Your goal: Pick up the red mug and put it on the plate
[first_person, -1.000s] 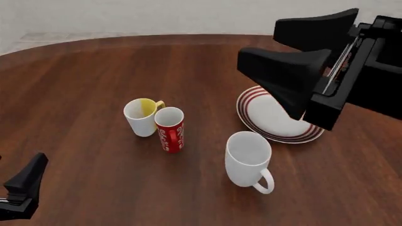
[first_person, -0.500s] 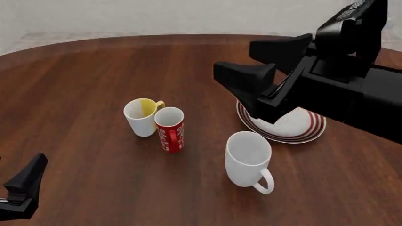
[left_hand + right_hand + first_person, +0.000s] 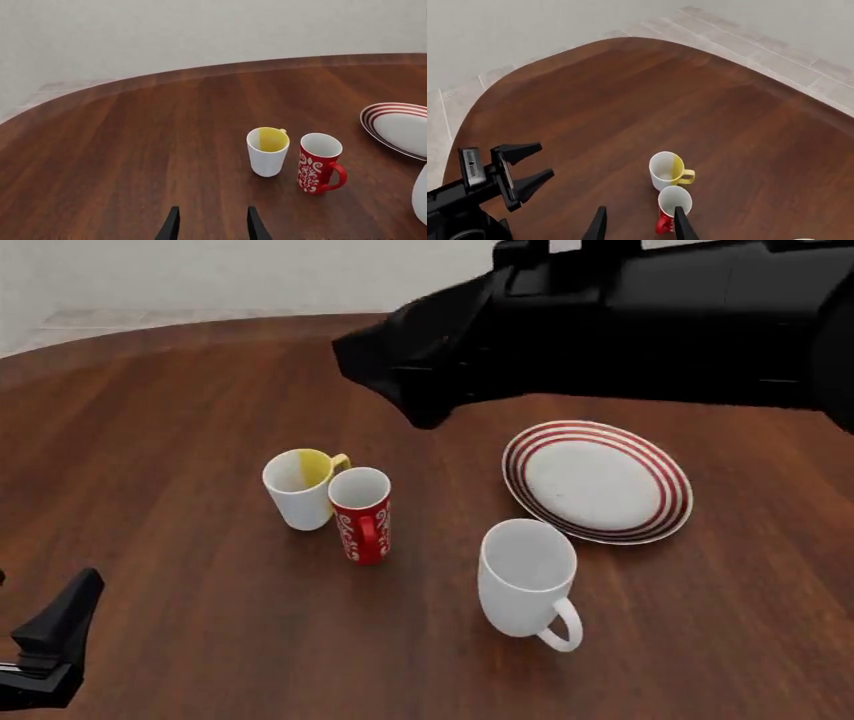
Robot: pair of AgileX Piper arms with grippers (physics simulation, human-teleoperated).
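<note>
The red mug (image 3: 362,516) with white swirls stands upright mid-table, touching or nearly touching the white-and-yellow mug (image 3: 302,488) on its left. To its right lies the red-striped plate (image 3: 597,480), with nothing on it. My right gripper (image 3: 390,385) hovers high above the table behind the mugs, fingers apart and holding nothing; its wrist view looks down on the red mug (image 3: 672,212) close to its open fingers (image 3: 678,226). My left gripper (image 3: 54,640) rests low at the near left, open (image 3: 211,227), well short of the red mug (image 3: 319,162).
A large plain white mug (image 3: 530,582) stands in front of the plate, handle toward me. The left wrist view shows the white-and-yellow mug (image 3: 268,150) and the plate's rim (image 3: 380,112). The right arm's dark body spans the upper right of the front view.
My right arm has swung left from over the plate to above and behind the mugs, uncovering the plate. The left arm and all the mugs have stayed put.
</note>
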